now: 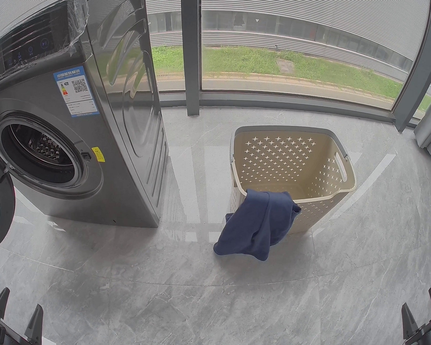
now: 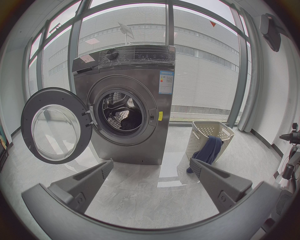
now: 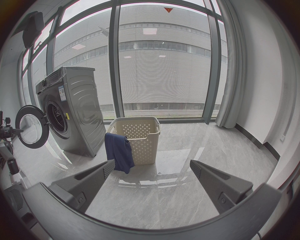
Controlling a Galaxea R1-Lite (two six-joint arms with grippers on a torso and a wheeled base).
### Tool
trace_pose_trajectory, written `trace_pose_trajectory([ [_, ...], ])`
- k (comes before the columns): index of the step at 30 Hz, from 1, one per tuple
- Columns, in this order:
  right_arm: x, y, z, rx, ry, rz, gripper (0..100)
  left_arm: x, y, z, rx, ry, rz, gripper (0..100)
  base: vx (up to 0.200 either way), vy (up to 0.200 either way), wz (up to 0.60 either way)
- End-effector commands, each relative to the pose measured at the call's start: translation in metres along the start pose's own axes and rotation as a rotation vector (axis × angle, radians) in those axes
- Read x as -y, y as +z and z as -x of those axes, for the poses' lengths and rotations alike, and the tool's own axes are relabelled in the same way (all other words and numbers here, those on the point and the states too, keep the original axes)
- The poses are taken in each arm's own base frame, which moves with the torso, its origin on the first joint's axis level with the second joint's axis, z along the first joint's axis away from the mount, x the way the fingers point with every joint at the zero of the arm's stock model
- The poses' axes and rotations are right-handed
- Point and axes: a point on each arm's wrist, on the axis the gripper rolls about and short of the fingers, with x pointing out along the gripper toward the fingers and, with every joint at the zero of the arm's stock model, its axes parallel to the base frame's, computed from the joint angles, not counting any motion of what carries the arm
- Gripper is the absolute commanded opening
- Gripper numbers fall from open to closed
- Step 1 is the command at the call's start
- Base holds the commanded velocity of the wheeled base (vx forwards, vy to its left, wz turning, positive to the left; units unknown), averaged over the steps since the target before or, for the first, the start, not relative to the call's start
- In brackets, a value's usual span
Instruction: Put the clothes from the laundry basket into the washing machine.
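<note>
reflecting tall windows point(image 1: 299, 51), grey floor point(image 1: 220, 302) — glossy — bears the laundry basket point(image 1: 277, 158).

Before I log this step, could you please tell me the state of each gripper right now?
Left gripper: open, holding nothing.
Right gripper: open, holding nothing.

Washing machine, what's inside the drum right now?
A dark piece of clothing lies at the bottom of the washing machine drum, with the door swung open. Anything deeper behind or under that clothing is covered.
</note>
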Motion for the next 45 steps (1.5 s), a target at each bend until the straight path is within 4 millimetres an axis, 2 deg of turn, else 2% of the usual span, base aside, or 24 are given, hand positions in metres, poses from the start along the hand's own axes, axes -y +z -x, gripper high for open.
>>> trace_pose_trajectory([
  [1, 0.0, -0.004, 0.0, 0.001, 0.002, 0.001, 100, 0.0, -0.005, 0.0, -0.006, 0.001, 0.0, 100, 0.0, -0.2, 0.0],
  [9, 0.0, -0.004, 0.0, 0.001, 0.0, 0.001, 100, 0.0, -0.005, 0.0, -0.004, 0.001, -0.006, 100, 0.0, -0.2, 0.0],
  [15, 0.0, -0.004, 0.0, 0.001, -0.002, 0.002, 100, 0.0, -0.005, 0.0, -0.006, -0.001, -0.006, 100, 0.0, 0.0, 0.0],
  [21, 0.0, -0.004, 0.0, 0.003, 0.002, 0.001, 100, 0.0, -0.005, 0.0, -0.004, -0.001, -0.006, 100, 0.2, 0.0, 0.0],
  [27, 0.0, -0.003, 0.0, 0.006, 0.003, -0.004, 100, 0.0, -0.005, 0.0, -0.004, -0.001, -0.008, 100, 0.0, 0.0, 0.0],
  [30, 0.0, 0.027, 0.01, 0.118, 0.015, -0.02, 100, 0.0, -0.005, 0.0, -0.004, -0.001, -0.006, 100, 0.0, 0.0, 0.0],
  [31, 0.0, 0.027, 0.01, 0.118, 0.015, -0.02, 100, 0.0, -0.005, 0.0, -0.004, -0.001, -0.006, 100, 0.0, 0.0, 0.0],
  [32, 0.0, 0.047, 0.008, 0.094, 0.032, -0.03, 100, 0.0, -0.005, 0.0, -0.006, -0.001, -0.01, 100, 0.0, 0.0, 0.0],
  [33, 0.0, 0.048, 0.008, 0.09, 0.032, -0.03, 100, 0.0, -0.005, 0.0, -0.004, -0.001, -0.01, 100, 0.0, 0.0, 0.0],
  [34, -0.001, 0.058, -0.004, 0.007, 0.052, -0.03, 100, 0.0, -0.005, 0.0, -0.003, -0.001, -0.011, 100, 0.0, 0.0, 0.0],
  [35, -0.001, 0.059, -0.008, -0.015, 0.057, -0.03, 100, 0.0, -0.005, 0.0, -0.003, -0.001, -0.011, 100, 0.0, 0.0, 0.0],
  [36, -0.002, 0.061, -0.024, -0.115, 0.078, -0.033, 100, 0.0, -0.005, 0.0, -0.004, -0.001, -0.01, 100, 0.0, 0.0, 0.0],
  [39, -0.005, 0.065, -0.056, -0.267, 0.17, -0.05, 100, 0.0, -0.005, 0.0, -0.004, -0.001, -0.008, 100, 0.0, 0.0, 0.0],
  [45, -0.019, 0.056, -0.109, -0.454, 0.337, -0.072, 100, 0.0, -0.005, 0.0, -0.003, -0.001, -0.008, 100, 0.0, 0.0, 0.0],
])
